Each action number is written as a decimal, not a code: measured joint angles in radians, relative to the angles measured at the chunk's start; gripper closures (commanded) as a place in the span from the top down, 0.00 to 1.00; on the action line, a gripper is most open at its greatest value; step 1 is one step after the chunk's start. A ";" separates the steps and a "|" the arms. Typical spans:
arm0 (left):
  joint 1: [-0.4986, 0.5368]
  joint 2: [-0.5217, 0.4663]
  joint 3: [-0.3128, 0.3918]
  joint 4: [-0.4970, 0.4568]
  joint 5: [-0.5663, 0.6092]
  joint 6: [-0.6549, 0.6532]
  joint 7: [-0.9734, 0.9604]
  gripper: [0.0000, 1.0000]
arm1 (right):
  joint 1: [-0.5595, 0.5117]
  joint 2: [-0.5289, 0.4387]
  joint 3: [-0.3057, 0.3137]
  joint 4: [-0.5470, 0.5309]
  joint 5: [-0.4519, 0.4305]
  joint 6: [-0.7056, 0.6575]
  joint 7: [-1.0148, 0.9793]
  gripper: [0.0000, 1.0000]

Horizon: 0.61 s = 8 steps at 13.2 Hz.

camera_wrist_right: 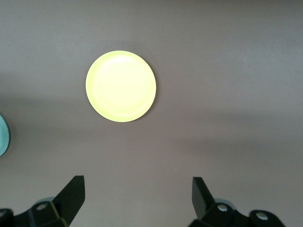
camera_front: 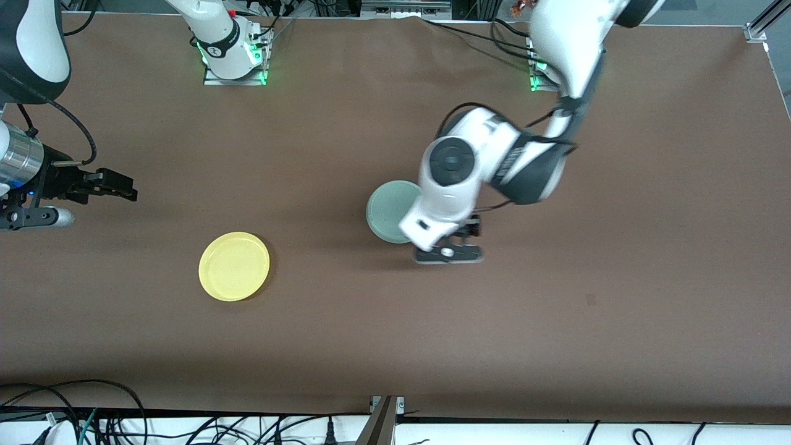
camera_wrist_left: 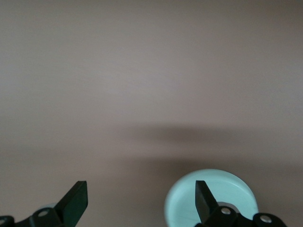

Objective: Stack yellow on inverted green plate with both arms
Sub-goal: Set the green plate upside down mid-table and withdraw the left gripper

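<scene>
The left gripper [camera_wrist_left: 141, 201] has its two black fingers [camera_wrist_left: 75, 201] wide apart over the brown table [camera_wrist_left: 142, 85], with the green plate [camera_wrist_left: 227, 189] under one finger

even overhead light, soft shadows on the table [camera_front: 371, 346]; left wrist view slightly blurred.

The left arm's white wrist covers part of the round pale mint-green plate [camera_front: 388, 210] — the left gripper [camera_front: 448, 253] beneath looks blurred.

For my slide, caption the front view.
Left gripper open beside the green plate; right gripper waits open, yellow plate untouched.
</scene>
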 measured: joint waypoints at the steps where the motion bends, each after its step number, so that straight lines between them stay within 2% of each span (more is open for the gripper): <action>1: 0.058 -0.035 0.000 0.000 0.000 -0.039 0.041 1.00 | 0.000 0.000 0.000 0.000 0.000 0.000 0.000 1.00; 5: 0.233 -0.157 -0.004 -0.001 0.000 -0.174 0.312 1.00 | -0.003 0.021 -0.002 -0.007 0.001 0.007 0.002 1.00; 8: 0.318 -0.220 -0.004 -0.003 0.000 -0.231 0.450 1.00 | -0.002 0.115 -0.002 -0.029 0.001 0.097 0.002 1.00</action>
